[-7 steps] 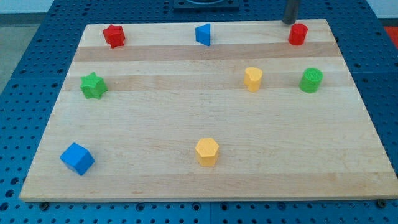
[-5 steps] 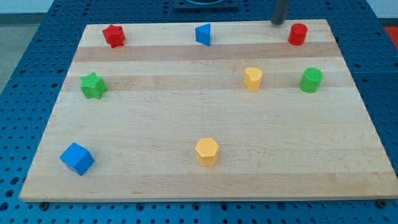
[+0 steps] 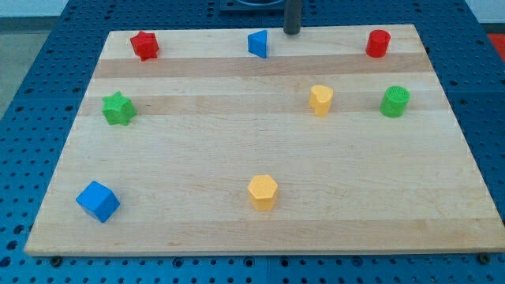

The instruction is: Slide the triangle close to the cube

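Note:
A blue triangle block (image 3: 257,43) sits near the top edge of the wooden board (image 3: 197,158), at the middle. A blue cube (image 3: 98,201) sits at the board's bottom left corner, far from the triangle. My tip (image 3: 292,32) is at the board's top edge, a short way to the right of the triangle and slightly above it, not touching it.
A red star block (image 3: 144,45) is at the top left, a green star (image 3: 118,108) at the left, a red cylinder (image 3: 378,43) at the top right, a green cylinder (image 3: 394,102) at the right, a yellow block (image 3: 320,100) right of centre, a yellow hexagon (image 3: 263,192) at the bottom centre.
My tip has moved left along the board's top edge, from beside the red cylinder to just right of the blue triangle. No block has moved.

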